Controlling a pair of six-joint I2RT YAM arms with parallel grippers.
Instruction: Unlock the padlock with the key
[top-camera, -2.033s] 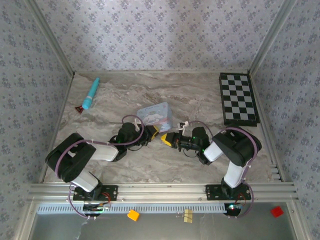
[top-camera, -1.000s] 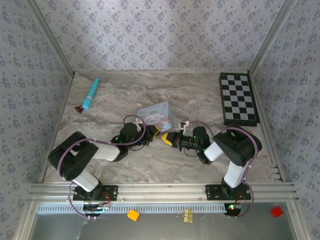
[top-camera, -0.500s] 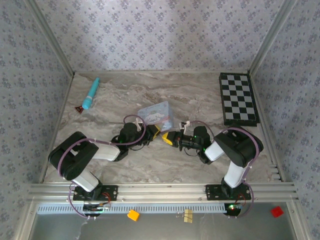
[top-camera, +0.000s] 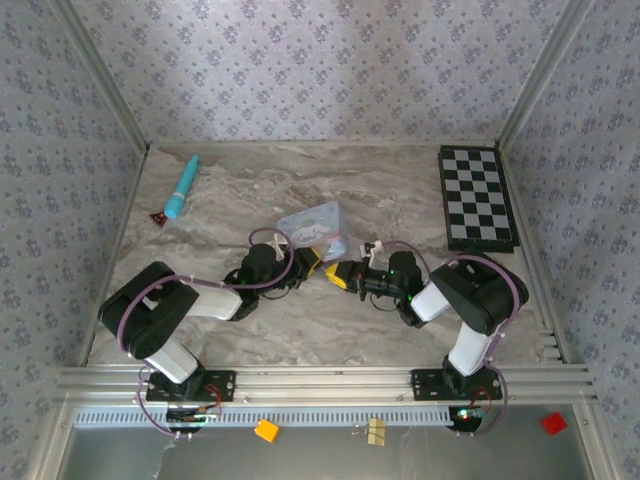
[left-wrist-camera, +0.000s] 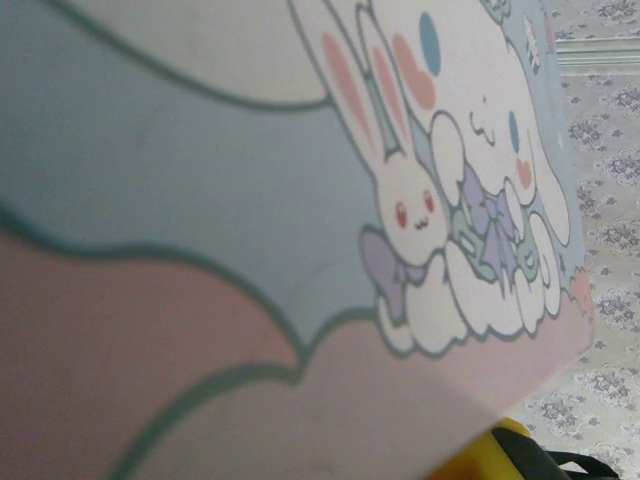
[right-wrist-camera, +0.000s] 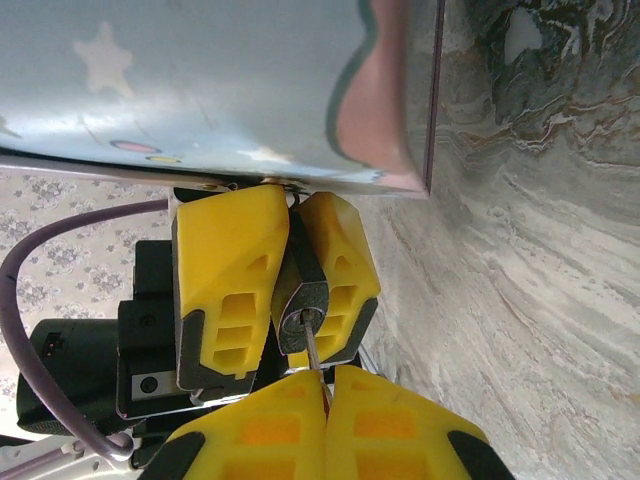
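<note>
Marbled desk (top-camera: 400, 190), floral-papered walls; chessboard (top-camera: 477, 198) upper right. Item: padlock (right-wrist-camera: 300, 300), frame centre, clamped in my left fingers (top-camera: 311, 262), just beside the cartoon tin (top-camera: 315, 225). Item: key (right-wrist-camera: 313, 352), pinched in my closed right fingers (right-wrist-camera: 325, 420), tip at the keyhole. Change: both grippers have shifted slightly right together; insertion looks begun, turn outstanding.

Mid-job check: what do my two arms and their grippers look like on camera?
The left arm and right arm are both built of black joints with white link covers, and a thin purple cable loops alongside each. The left gripper and right gripper have chunky yellow fingers with moulded recesses, mounted on black bodies. A small green light glows on the right arm.
</note>
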